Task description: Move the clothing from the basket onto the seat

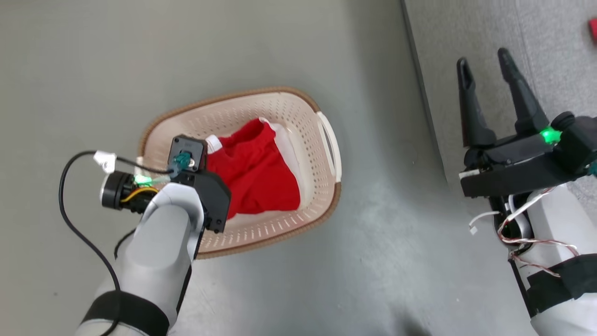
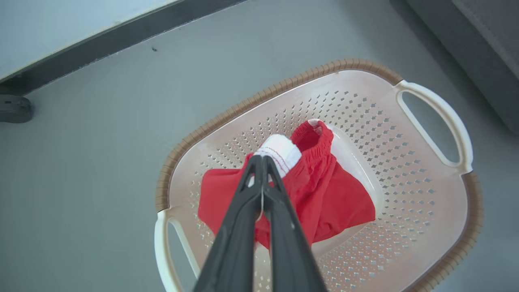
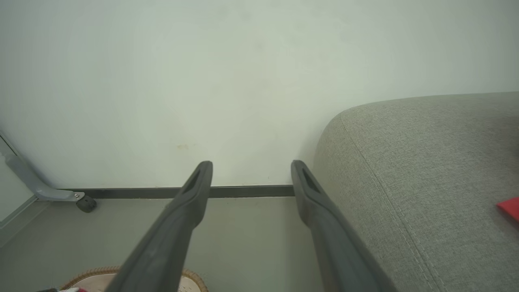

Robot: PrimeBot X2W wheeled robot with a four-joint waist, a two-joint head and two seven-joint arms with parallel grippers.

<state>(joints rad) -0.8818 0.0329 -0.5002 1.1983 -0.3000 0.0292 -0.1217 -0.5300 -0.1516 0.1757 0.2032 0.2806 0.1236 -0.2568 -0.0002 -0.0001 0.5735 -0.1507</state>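
Observation:
The cream basket (image 1: pixel 326 140) with a brown rim stands on the grey floor; the left wrist view shows its perforated wall (image 2: pixel 405 211). Red clothing (image 1: pixel 256 172) with a white band lies bunched inside it (image 2: pixel 336 194). My left gripper (image 2: pixel 259 160) reaches down into the basket, its fingers shut on a fold of the clothing beside the white band. In the head view its fingertips are hidden under the wrist. My right gripper (image 1: pixel 483 58) is open and holds nothing, at the edge of the light-grey seat (image 1: pixel 513 28); the right wrist view shows it (image 3: pixel 251 165) beside the seat (image 3: pixel 425 162).
A red piece (image 1: pixel 593 30) lies on the seat at the far right (image 3: pixel 509 207). A pale wall with a dark baseboard (image 3: pixel 243 191) runs behind. A grey caster foot (image 3: pixel 86 202) stands by the wall. Grey floor surrounds the basket.

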